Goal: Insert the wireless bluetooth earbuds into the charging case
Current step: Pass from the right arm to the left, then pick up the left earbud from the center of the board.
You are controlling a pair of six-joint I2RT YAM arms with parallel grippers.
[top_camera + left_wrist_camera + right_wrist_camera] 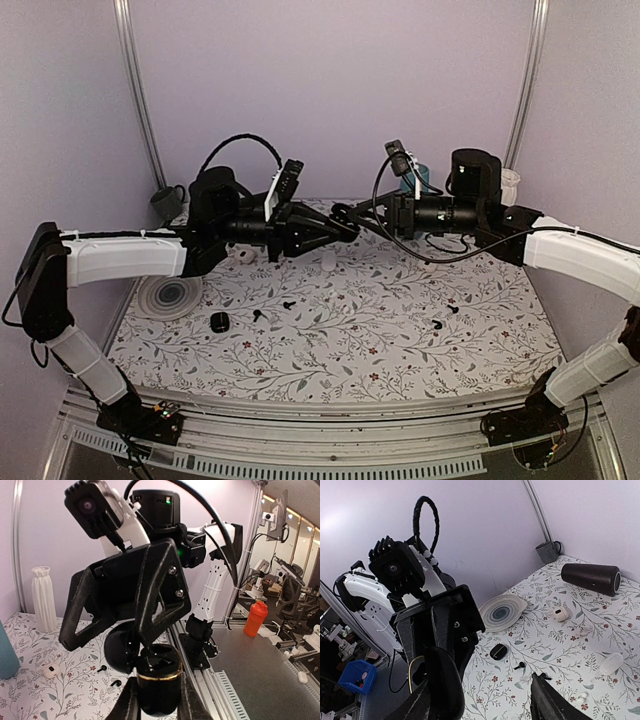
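Left gripper (159, 702) pinching black charging case (159, 680) (gold-rimmed) mid-air, right gripper (480, 690) spread at its 12 o'clock, black earbuds (289, 304) loose on table (400, 350)

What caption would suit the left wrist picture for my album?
Left claw grips an open black case before the open right claw, with earbuds lying on the floral table.

Charging case (159, 680): black, round, gold rim, lid standing open; hanging above desk (350, 345), up-right of plate (170, 297), being gripped between left fingers (131, 702). Two black earbuds (289, 304) lying on desk, right of plate. Second black pair (437, 324) lying far right of plate.
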